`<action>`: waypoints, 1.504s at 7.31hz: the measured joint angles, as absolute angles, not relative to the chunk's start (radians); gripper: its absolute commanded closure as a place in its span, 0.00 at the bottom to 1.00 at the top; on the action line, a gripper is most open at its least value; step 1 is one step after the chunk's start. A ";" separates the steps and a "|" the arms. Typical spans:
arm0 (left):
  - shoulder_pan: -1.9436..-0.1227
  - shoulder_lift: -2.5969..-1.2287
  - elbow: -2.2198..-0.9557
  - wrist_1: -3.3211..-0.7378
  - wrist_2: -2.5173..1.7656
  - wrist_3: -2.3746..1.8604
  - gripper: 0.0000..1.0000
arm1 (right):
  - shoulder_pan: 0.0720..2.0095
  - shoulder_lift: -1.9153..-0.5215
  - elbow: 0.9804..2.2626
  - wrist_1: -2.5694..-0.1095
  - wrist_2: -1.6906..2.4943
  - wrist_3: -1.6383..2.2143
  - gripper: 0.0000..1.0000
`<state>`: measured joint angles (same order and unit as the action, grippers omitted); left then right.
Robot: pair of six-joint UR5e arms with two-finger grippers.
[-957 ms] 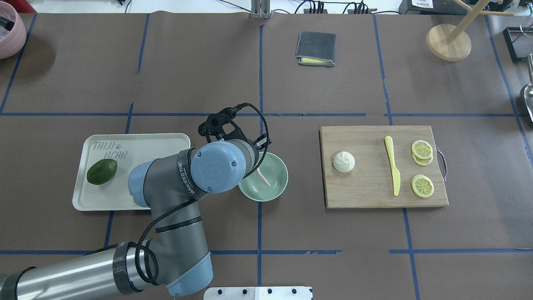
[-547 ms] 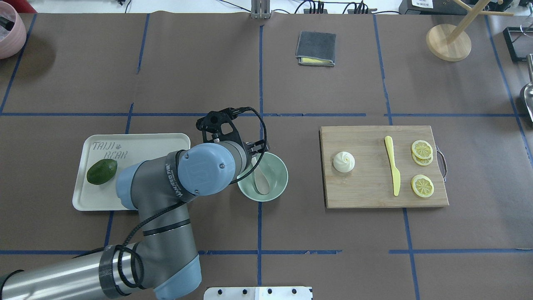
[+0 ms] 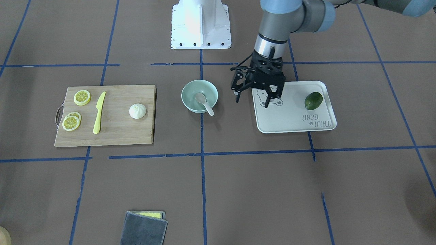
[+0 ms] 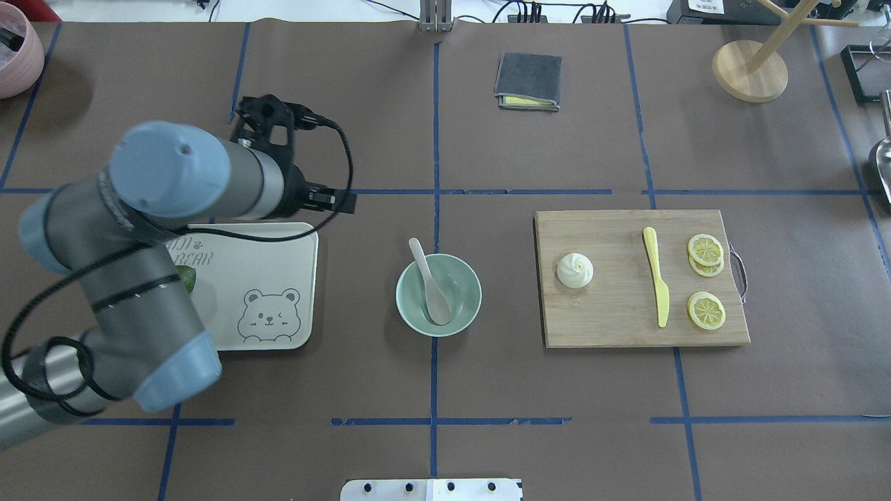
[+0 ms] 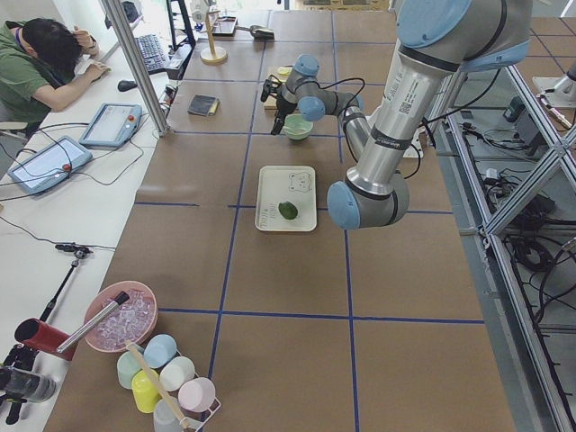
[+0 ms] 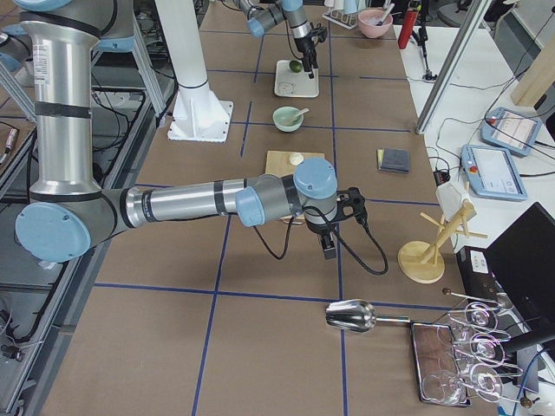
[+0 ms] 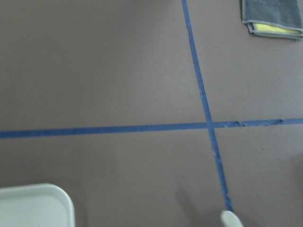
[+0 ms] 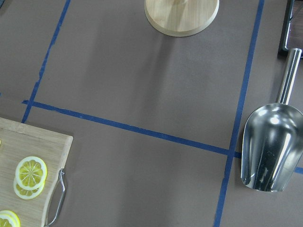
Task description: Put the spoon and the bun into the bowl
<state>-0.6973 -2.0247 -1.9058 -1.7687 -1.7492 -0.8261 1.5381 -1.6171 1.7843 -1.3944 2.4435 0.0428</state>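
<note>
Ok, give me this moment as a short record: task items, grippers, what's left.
spoon: in the bowl, handle leaning over the rim
bun: on the cutting board, nothing holding it
left gripper: open, empty, raised near the tray
right gripper: over the table beyond the cutting board; open or shut unclear
remaining: bun into bowl

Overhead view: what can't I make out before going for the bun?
Avocado: overhead, almost all of it is behind the left arm; the front view shows it whole.
Left hand: overhead, in sight beyond its own wrist; the front view shows it open.
Right hand: seen only in the right side view, and small there; open or shut cannot be told.
</note>
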 measured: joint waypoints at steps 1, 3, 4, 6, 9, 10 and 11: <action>-0.822 -1.966 -1.914 -1.769 -1.836 -0.595 0.00 | 1.533 -1.614 1.795 -1.386 2.445 0.048 0.00; -1.084 -1.847 -1.883 -1.766 -2.045 -0.259 0.00 | 1.490 -1.609 1.850 -1.359 2.458 0.095 0.00; -1.198 -1.762 -1.852 -1.764 -2.162 -0.173 0.00 | 1.457 -1.608 1.885 -1.346 2.460 0.157 0.00; -1.354 -1.622 -1.792 -1.726 -2.254 -0.073 0.00 | 1.347 -1.585 1.942 -1.335 2.398 0.280 0.00; -1.521 -1.545 -1.760 -1.495 -2.268 0.138 0.00 | 1.136 -1.483 1.975 -1.339 2.284 0.511 0.00; -1.536 -1.547 -1.772 -1.415 -2.268 0.158 0.00 | 1.036 -1.449 1.980 -1.340 2.203 0.607 0.00; -1.541 -1.551 -1.778 -1.380 -2.268 0.163 0.00 | 0.926 -1.412 1.973 -1.341 2.108 0.697 0.00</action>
